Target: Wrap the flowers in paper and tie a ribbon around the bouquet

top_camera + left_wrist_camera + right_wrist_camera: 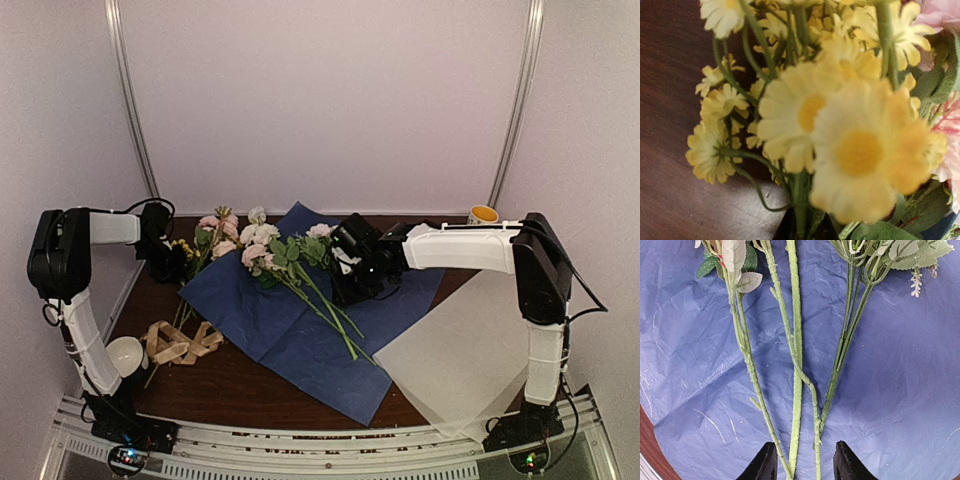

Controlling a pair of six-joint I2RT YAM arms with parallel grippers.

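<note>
Brown wood-grain table [235, 390] lies under everything. Across its middle is the paper [270, 330], a big deep-blue sheet turned like a diamond, creased and crinkled all over, with fine pale scuff lines in the right wrist view. A pale, milky sheet [470, 350], smooth and slightly see-through, overlaps the table's right near corner.

The flowers [268, 252] lie on the paper's upper half: white and soft pink blooms with green leaves, and thin fuzzy green stems running toward the near right. Off the paper's left corner sits a second bunch, pink heads above and yellow daisies [840, 150] with orange centres below.

The ribbon [182, 342], flat and tan-gold, is piled in loose loops on the bare table left of the paper.

The right gripper [805, 462] hangs low over the stems, its two dark fingers apart with stems in the gap, clamping nothing. The left gripper [165, 258] is buried among the daisies; its fingers are nearly shut.
</note>
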